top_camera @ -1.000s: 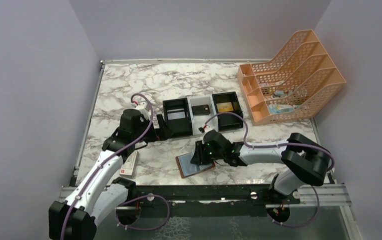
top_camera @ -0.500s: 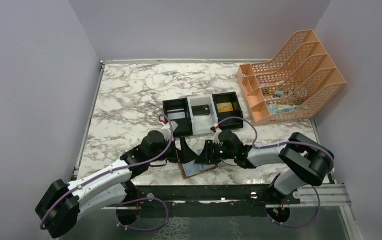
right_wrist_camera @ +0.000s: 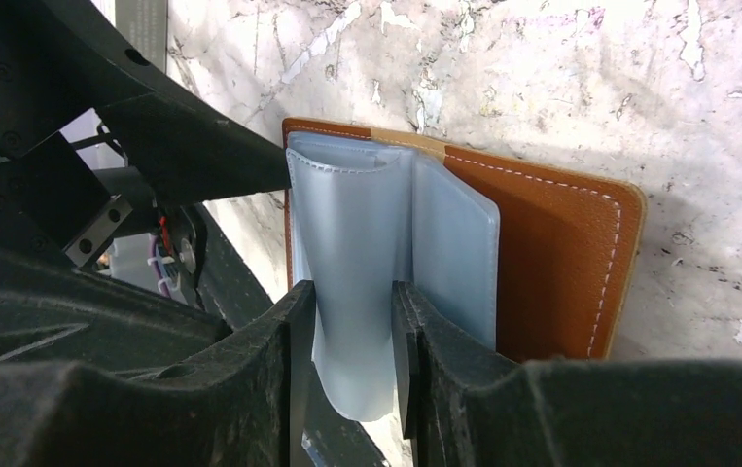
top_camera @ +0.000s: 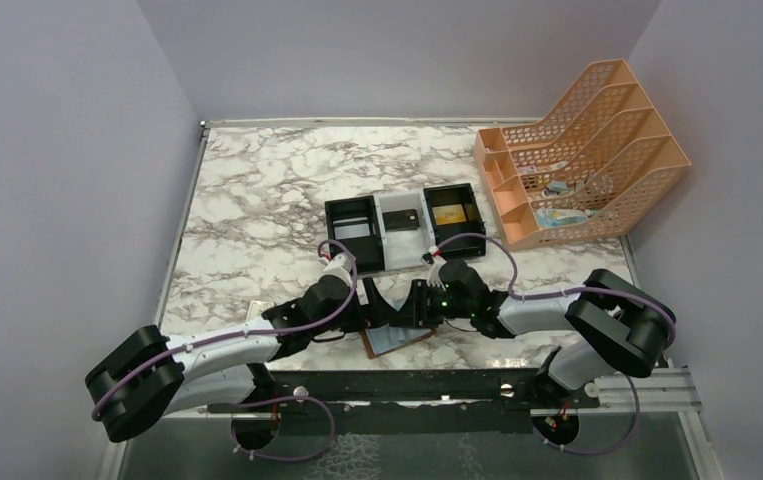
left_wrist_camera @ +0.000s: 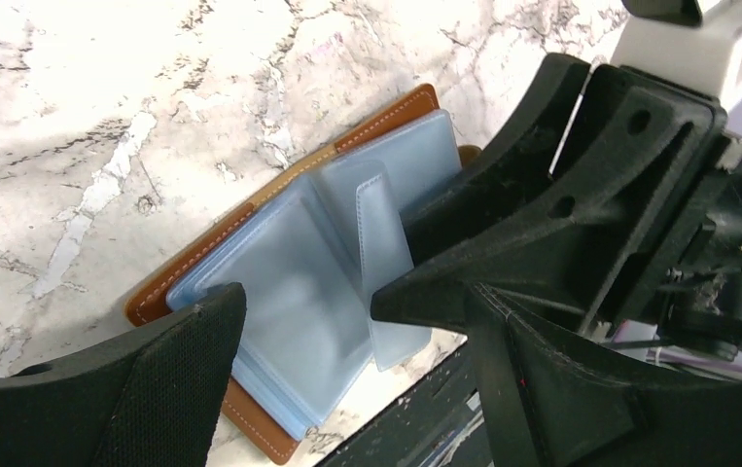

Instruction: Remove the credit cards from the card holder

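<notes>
Where your right gripper point(right_wrist_camera: 350, 302) reaches in from 3 o'clock, its fingers point(right_wrist_camera: 289, 370) stand a little apart on either side of one pale blue pocket leaf point(right_wrist_camera: 352, 224) of the card holder point(right_wrist_camera: 551, 253), and that leaf stands up bent from the rest. Your left gripper point(left_wrist_camera: 352, 311) comes from 9 o'clock with its fingers point(left_wrist_camera: 153, 379) spread wide apart, straddling the blue pockets and clamping nothing. One of its fingertips sits right at the edge of the raised leaf, though you cannot tell if it touches. The card holder lies open and flat, brown cover down, at 6 o'clock on the marble table point(top_camera: 257, 190), close to the near edge. Whether credit cards sit in the pockets cannot be told. At 12 o'clock from the holder is the black-and-white tray point(top_camera: 397, 240), and at 2 o'clock the orange file rack point(top_camera: 607, 110), well apart.
</notes>
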### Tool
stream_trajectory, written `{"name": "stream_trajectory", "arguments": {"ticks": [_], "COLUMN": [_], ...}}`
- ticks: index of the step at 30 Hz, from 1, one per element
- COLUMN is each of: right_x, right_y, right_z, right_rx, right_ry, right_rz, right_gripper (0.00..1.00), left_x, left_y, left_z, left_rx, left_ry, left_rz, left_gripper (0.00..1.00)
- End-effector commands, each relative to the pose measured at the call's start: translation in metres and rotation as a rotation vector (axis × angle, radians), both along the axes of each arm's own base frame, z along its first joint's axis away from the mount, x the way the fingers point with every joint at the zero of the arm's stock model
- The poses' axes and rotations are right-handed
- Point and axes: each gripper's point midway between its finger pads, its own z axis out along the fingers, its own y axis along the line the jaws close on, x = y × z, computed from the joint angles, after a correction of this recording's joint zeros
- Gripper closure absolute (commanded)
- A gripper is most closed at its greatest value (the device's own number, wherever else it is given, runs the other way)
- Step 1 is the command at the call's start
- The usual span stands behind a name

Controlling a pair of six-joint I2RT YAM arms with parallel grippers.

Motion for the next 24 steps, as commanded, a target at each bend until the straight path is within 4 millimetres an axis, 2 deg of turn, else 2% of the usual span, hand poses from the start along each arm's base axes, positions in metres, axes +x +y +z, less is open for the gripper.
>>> {"name": "stream_trajectory", "arguments": {"ticks": [1, 6, 10, 15, 19, 24], "right_x": [-0.001, -0.001, -0.003, -0.004, -0.004, 0.002], "right_y": [-0.001, -0.001, -0.002, -0.002, -0.003, -0.013], "right_z": [0.006, 0.003, 0.002, 0.009, 0.019, 0.024], "right_rx": [0.02, 0.017, 0.02, 0.042, 0.061, 0.031], "right_ry": [-0.017, -0.002, 0.002, -0.007, -0.026, -0.048], "right_rz": [0.009, 0.003, 0.003, 0.008, 0.0, -0.059], "right_gripper": [0.64, 0.64, 0.64, 0.63, 0.59, 0.5], "left_x": [0.02, 0.022, 0.025, 0.027, 0.03, 0.031], "left_y": [-0.014, -0.033, -0.041, -0.041, -0.04, -0.042], "left_z": [0.019, 0.027, 0.025, 0.014, 0.014, 0.015], "left_rx": [-0.061, -0.12, -0.136, -0.142, -0.167, -0.176], "left_ry": [-0.038, -0.044, -0.029, 0.007, 0.014, 0.013], "left_rz": [0.076, 0.064, 0.078, 0.125, 0.154, 0.161], "left_gripper": [0.16, 0.16, 0.23, 0.36, 0.4, 0.42]}}
